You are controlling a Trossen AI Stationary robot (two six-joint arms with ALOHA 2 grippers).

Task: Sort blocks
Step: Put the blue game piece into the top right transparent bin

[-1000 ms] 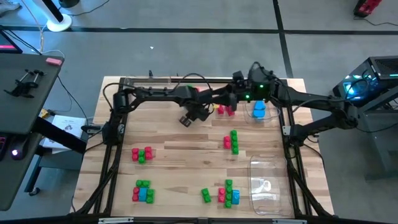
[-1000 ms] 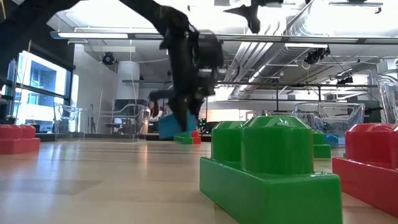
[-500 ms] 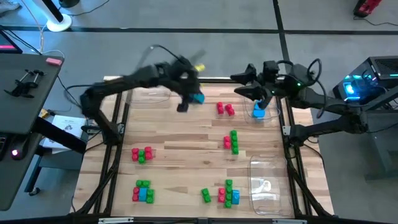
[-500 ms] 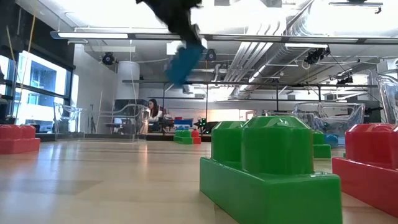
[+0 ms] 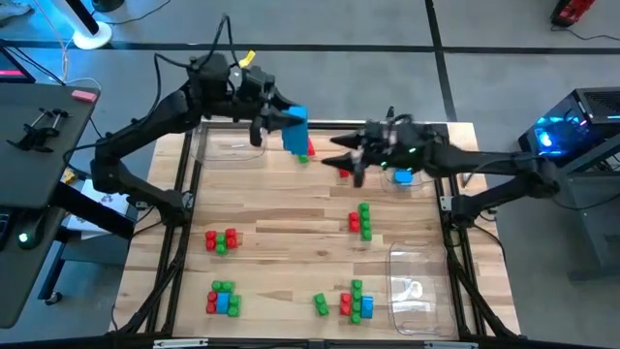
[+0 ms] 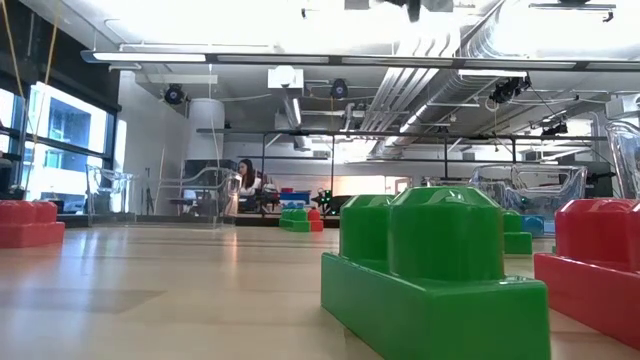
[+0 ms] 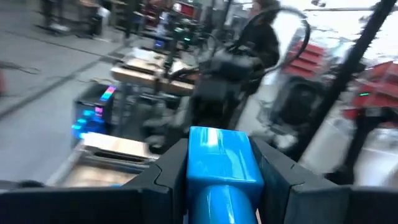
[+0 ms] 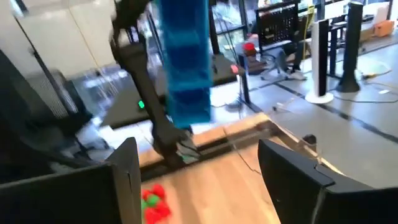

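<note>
Blocks being sorted — left hand (image 5: pixel 281 124) grips a blue block (image 5: pixel 295 129) aloft, right hand (image 5: pixel 341 161) empty, open nearby — next, pass it to the right hand.

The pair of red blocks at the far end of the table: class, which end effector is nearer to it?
Right. The right end effector hangs open just beside the red blocks; the left end effector holds a blue block raised, farther toward the table's far-left.
</note>
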